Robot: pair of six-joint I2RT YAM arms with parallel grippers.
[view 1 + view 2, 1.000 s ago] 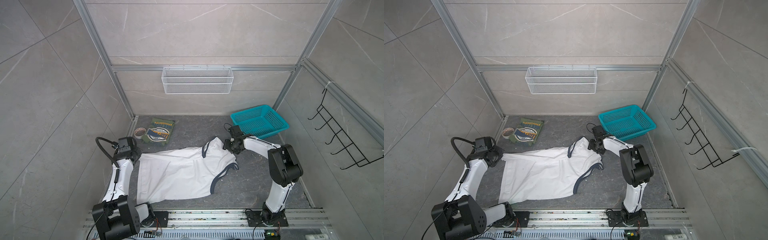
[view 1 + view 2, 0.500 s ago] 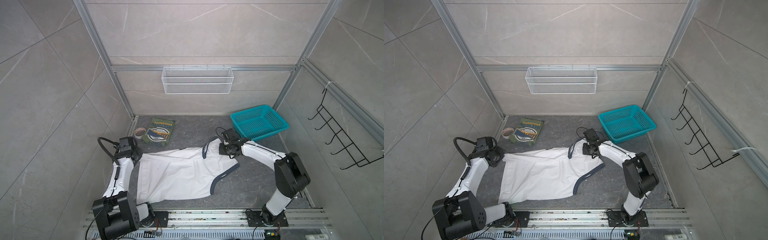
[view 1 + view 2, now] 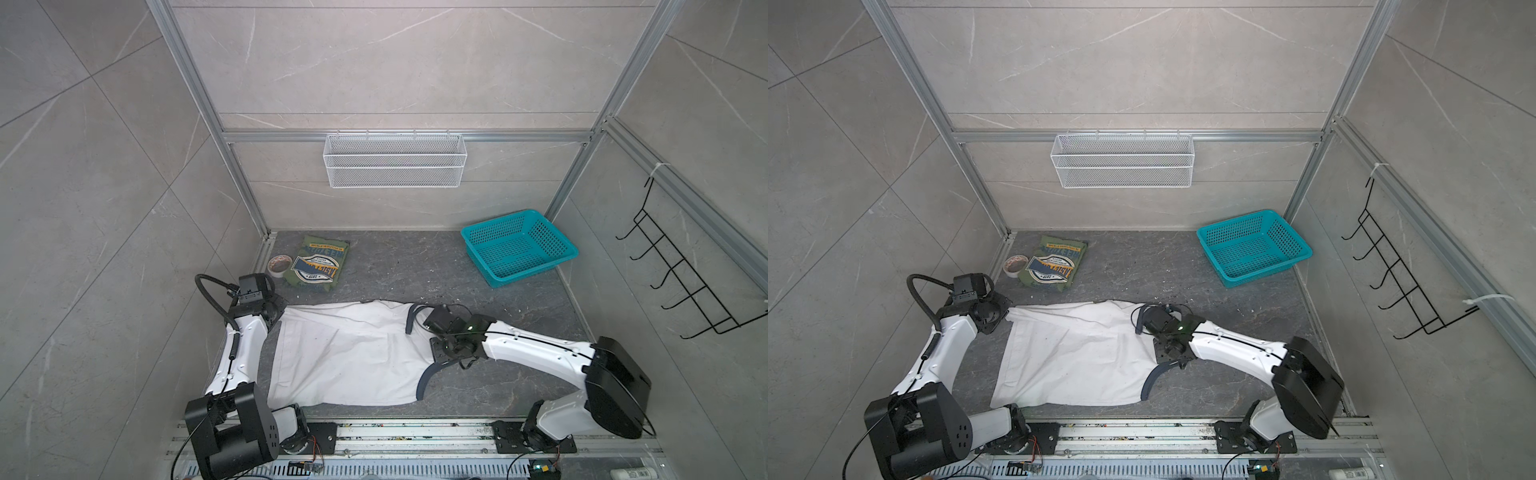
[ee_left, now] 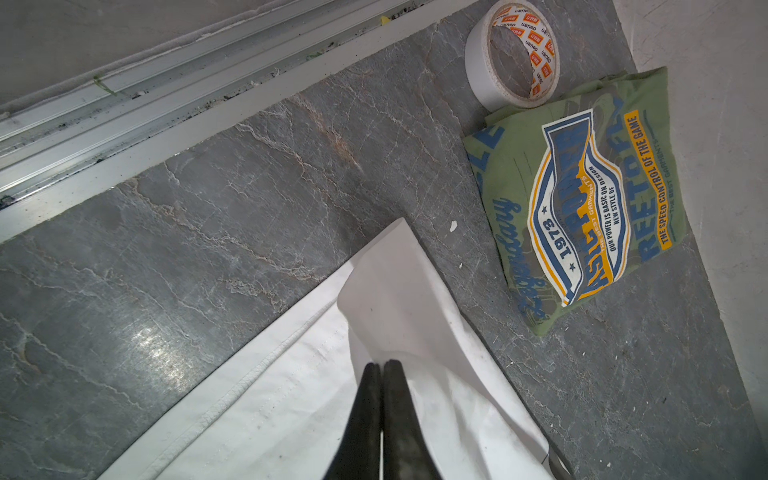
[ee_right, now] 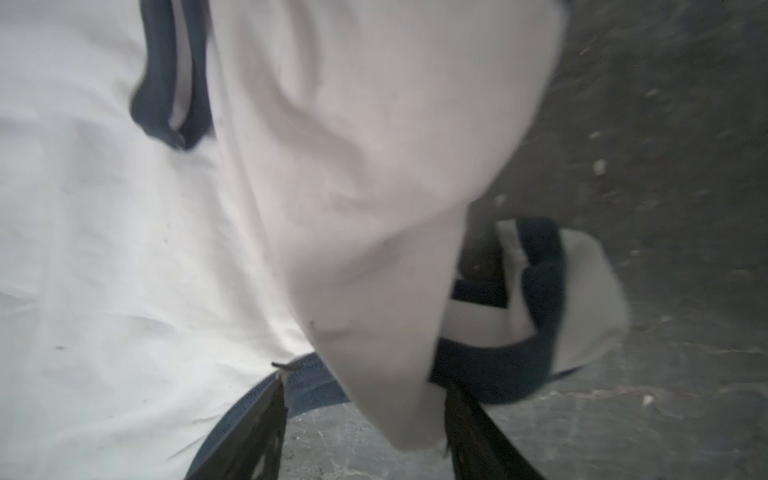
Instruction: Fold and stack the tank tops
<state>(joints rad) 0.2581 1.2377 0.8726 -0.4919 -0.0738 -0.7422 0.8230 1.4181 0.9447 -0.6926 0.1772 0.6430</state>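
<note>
Parted fingers (image 5: 262, 432) around white tank top (image 5: 365, 199) fold

Motion blur smears the right wrist view, softening the white tank top (image 5: 124, 249). The fingers of the right gripper (image 5: 365, 380) run off that view's lower edge. In both top views its wrist hides its fingertips.

The folded olive green tank top (image 4: 577, 199) bears a badge reading "1973" and "OUR POWER IS BASIC ON DESIGN", beside a yellow strip: "THE SPEED CONTROL OF THE GAME". The tape roll (image 4: 478, 70) shows illegible orange labels.
</note>
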